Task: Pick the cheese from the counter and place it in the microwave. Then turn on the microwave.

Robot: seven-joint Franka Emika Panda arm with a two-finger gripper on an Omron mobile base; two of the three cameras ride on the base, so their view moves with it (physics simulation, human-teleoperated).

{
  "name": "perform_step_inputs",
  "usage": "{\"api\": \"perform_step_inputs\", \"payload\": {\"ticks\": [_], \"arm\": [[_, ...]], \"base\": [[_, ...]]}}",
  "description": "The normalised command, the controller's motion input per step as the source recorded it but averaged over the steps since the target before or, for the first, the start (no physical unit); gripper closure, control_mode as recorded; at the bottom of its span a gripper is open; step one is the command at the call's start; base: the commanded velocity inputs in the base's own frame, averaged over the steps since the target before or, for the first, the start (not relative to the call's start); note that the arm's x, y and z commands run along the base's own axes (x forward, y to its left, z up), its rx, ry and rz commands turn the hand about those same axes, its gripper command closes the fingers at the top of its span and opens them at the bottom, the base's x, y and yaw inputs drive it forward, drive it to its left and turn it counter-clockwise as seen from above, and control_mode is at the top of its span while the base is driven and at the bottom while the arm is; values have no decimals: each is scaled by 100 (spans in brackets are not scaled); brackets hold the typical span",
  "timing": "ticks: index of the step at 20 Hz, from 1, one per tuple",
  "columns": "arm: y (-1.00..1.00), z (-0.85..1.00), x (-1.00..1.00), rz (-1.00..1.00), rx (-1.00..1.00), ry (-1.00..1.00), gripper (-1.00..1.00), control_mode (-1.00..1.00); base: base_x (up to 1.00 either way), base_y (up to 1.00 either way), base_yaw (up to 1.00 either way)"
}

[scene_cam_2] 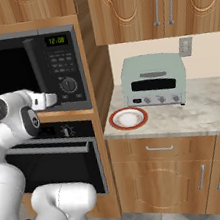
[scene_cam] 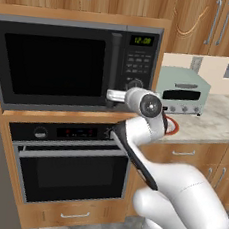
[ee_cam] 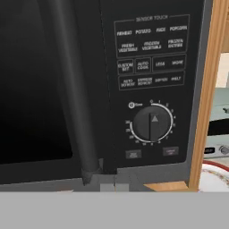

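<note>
The microwave point(scene_cam: 56, 64) point(scene_cam_2: 4, 74) is built into the wooden cabinet, its dark glass door closed and its green display lit. My gripper point(scene_cam: 113, 95) point(scene_cam_2: 49, 99) is shut with nothing in it, right in front of the door's lower right corner. It sits by the foot of the vertical bar handle point(ee_cam: 74, 89) and left of the round knob point(ee_cam: 152, 123). In the hand view the gripper point(ee_cam: 114, 187) points at the microwave's bottom edge under the button panel point(ee_cam: 150, 49). The cheese is out of view. The marbled counter point(scene_cam: 221, 118) point(scene_cam_2: 208, 110) stretches to the right.
A pale-green toaster oven point(scene_cam: 182, 91) point(scene_cam_2: 153, 80) stands on the counter against the wall. A red-rimmed plate point(scene_cam_2: 128, 118) point(scene_cam: 171, 127) point(ee_cam: 214, 176) lies in front of it. The black oven point(scene_cam: 70, 167) point(scene_cam_2: 55, 162) with a horizontal handle sits under the microwave.
</note>
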Motion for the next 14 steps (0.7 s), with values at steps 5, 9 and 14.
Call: {"api": "perform_step_inputs", "payload": {"ticks": [5,9,14], "arm": [[-6,-1,-3,5,0,6,100,-100],[-4,-10,-5,7,-2,4,100,-100],[-6,-17,-6,10,-7,1,100,-100]], "base": [[0,0,0],[0,0,0],[0,0,0]]}}
